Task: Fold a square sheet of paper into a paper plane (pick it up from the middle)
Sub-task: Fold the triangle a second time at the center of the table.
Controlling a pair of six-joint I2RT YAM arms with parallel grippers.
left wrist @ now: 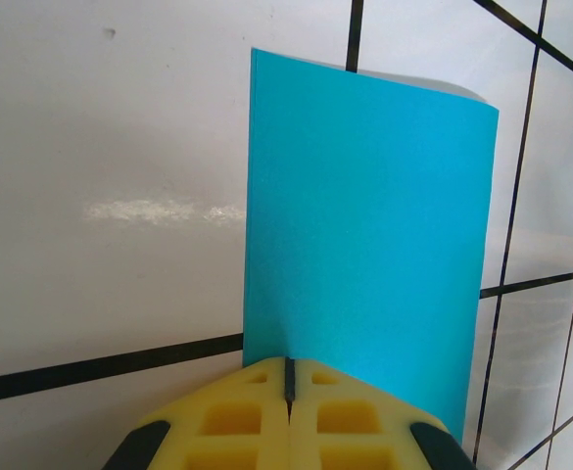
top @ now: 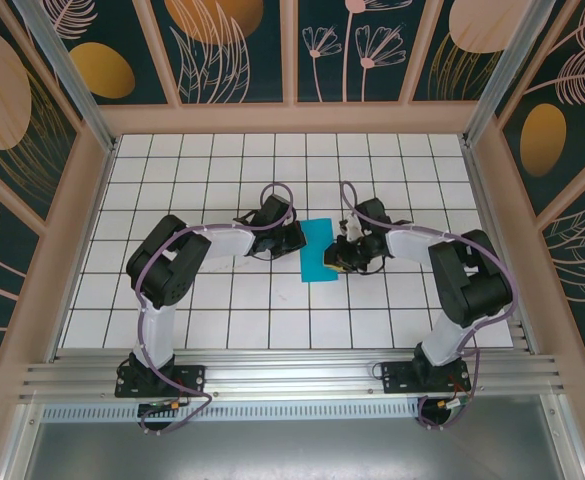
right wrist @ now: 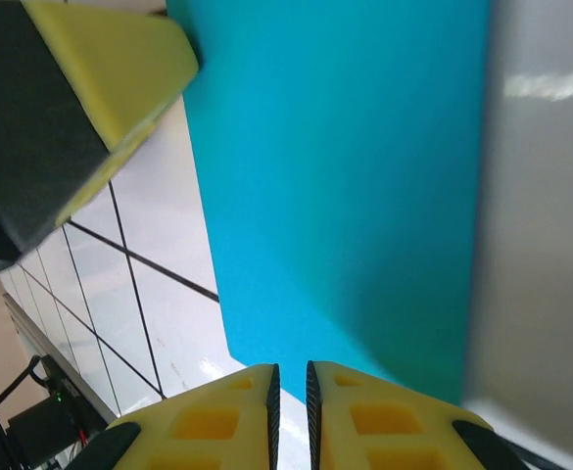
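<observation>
There was one teal sheet of paper [top: 318,250] and one tabletop [top: 272,320]. Arms numbered two — the left arm [top: 187,255] and the right arm [top: 452,262] — with two pincers, the left pincer [top: 297,239] and the right pincer [top: 336,263], each of two yellow fingers [right wrist: 217,421].

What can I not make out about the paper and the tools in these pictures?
- Left wrist view: the left tool covers the paper's near edge, so a pinch cannot be confirmed.
- Right wrist view: the paper's edge at picture right is blurred.
- Top view: the right tool hides part of the paper; layers too small.
</observation>
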